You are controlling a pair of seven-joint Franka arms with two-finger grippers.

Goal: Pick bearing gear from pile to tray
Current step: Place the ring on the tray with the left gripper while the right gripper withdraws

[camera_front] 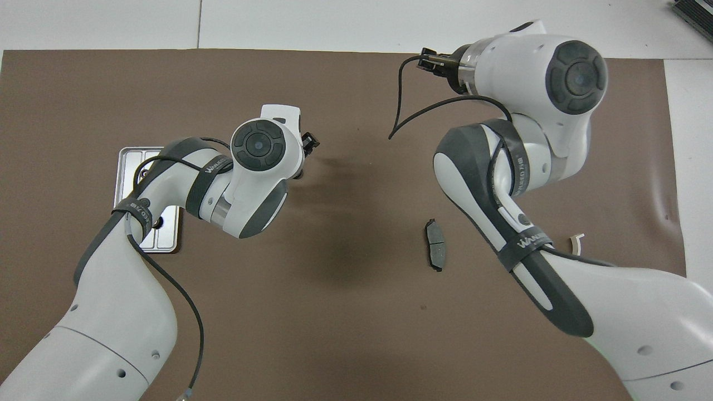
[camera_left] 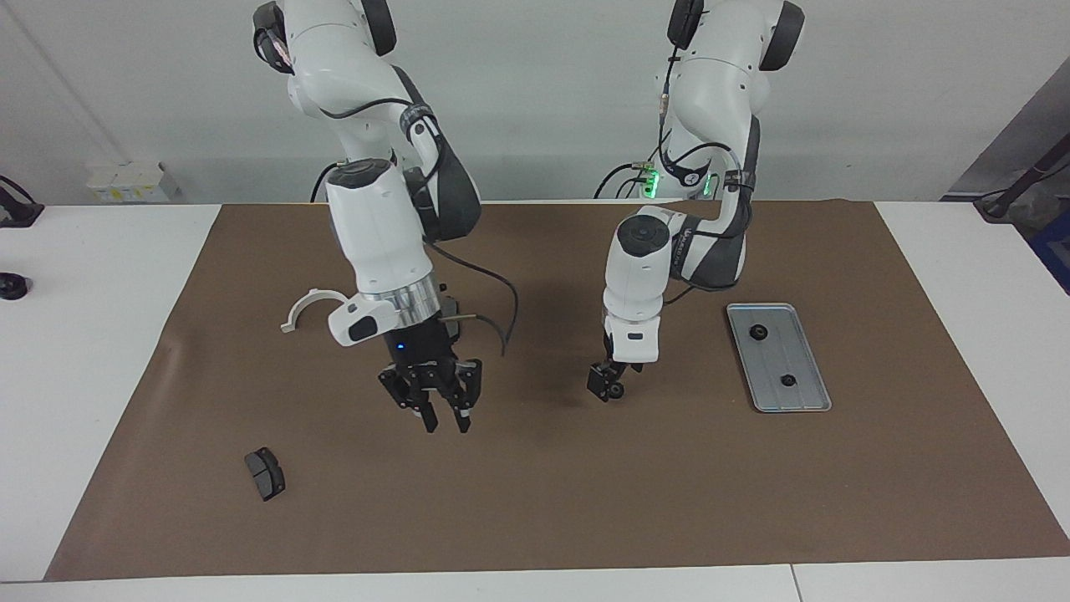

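Left gripper [camera_left: 608, 390] is down at the mat, jaws wide open around the loose bearing gear [camera_left: 616, 391], which sits toward the right arm's end from the tray [camera_left: 802, 401]. Right gripper [camera_left: 445, 416] hangs over bare mat, fingers parted, holding nothing.

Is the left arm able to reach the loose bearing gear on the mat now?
Probably yes: the left gripper is down right beside the bearing gear with open jaws, and the right gripper hangs over bare mat, out of the way.

White table [camera_left: 100, 351] under a brown mat [camera_left: 585, 502] — plain pale wall [camera_left: 543, 100]
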